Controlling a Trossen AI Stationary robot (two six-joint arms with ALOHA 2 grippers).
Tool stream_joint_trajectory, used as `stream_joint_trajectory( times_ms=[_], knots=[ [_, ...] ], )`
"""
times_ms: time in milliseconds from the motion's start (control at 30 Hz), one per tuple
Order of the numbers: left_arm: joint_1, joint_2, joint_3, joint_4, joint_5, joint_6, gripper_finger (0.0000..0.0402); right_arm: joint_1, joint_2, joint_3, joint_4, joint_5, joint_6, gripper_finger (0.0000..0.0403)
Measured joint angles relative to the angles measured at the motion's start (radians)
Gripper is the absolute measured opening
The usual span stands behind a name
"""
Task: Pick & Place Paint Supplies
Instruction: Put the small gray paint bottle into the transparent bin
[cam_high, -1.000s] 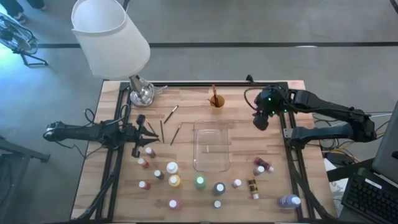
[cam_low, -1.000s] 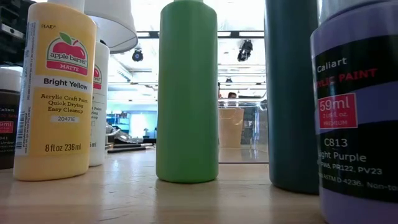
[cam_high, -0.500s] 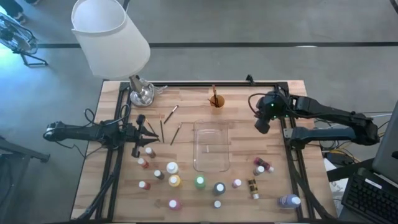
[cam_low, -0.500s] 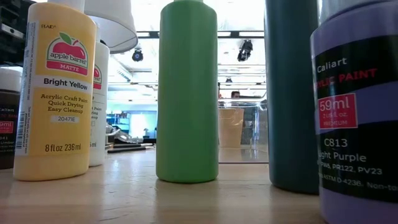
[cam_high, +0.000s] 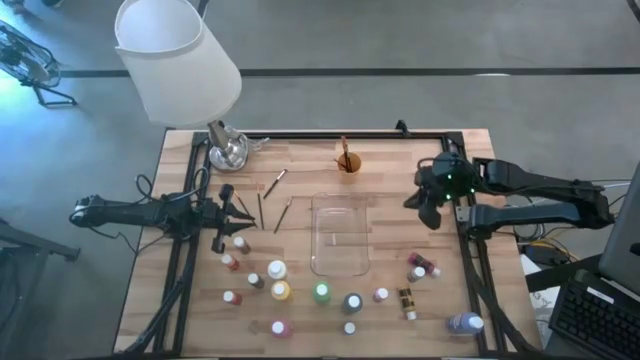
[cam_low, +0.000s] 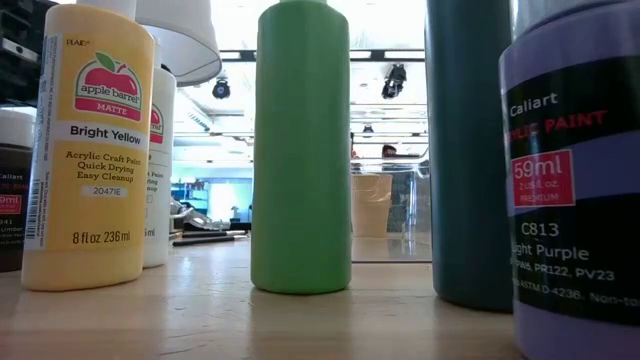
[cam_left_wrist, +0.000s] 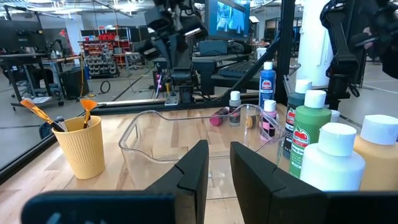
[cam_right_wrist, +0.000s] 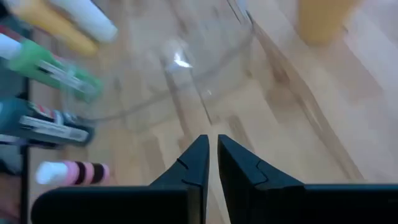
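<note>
High view, looking down: the right gripper (cam_high: 428, 207) sits at centre right of the frame, above bare wood between the clear tray (cam_high: 340, 236) and the surface's right rail. Its jaws are drawn nearly together around nothing, as its own wrist camera confirms. The left gripper (cam_high: 240, 211) rests at left of centre, jaws slightly parted and empty, pointing towards the tray.

The paint bottles (cam_high: 279, 290) stand scattered along the lower part of the frame, with a small cluster (cam_high: 421, 266) at lower right, just below the right gripper. A few thin brushes (cam_high: 283, 215) lie on the wood left of the tray, and more stand in the orange cup (cam_high: 348, 160) near the top edge. The tray looks empty.

My guess is the right arm is heading for that lower-right cluster. To do it well it should spread its jaws before it drops, since pinched like this they would only knock a cap. The bottles there are packed close, so picking an outer one, coming straight down and closing on its body rather than its cap should avoid toppling the neighbours.
</note>
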Motion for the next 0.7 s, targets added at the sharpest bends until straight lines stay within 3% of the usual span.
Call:
stream_joint_trajectory(
  times_ms=[367,700],
  knots=[
    [0.0,0.0,0.0,0.0,0.0,0.0,0.0074,0.408,0.039,0.098,-0.24,0.27,0.451,0.0012],
    [0.0,0.001,0.0,0.0,0.0,0.0,0.0074,0.685,0.114,0.103,-0.293,0.296,0.759,0.0014]
  ],
)
